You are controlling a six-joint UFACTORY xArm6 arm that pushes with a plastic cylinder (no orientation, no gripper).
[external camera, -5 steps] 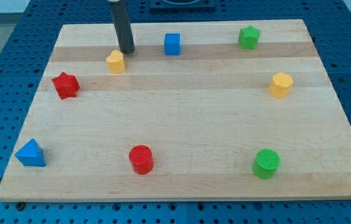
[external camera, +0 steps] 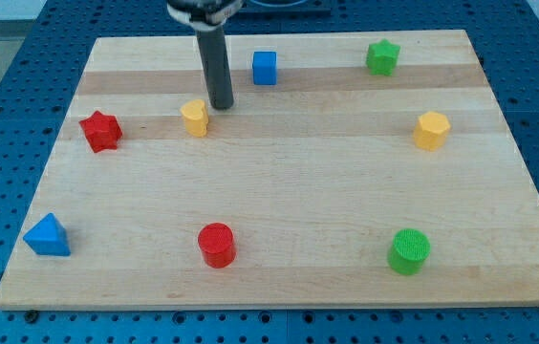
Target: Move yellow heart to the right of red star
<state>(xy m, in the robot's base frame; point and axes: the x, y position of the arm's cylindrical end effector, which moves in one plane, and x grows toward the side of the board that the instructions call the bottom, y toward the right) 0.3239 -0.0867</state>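
Pincer none: rod only, my tip (external camera: 222,106) just right of and above yellow heart (external camera: 194,118). Red star (external camera: 100,131) at worktop (external camera: 289,191) left, heart near on its right, blue cube (external camera: 265,67) further right.

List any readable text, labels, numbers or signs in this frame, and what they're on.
None: no text, label, number or sign shows.
Wooden board: bare.
Blocks such as the yellow heart, red star and blue cube: plain colour, unmarked.
Dark rod, my tip just up-right of the yellow heart: unmarked.
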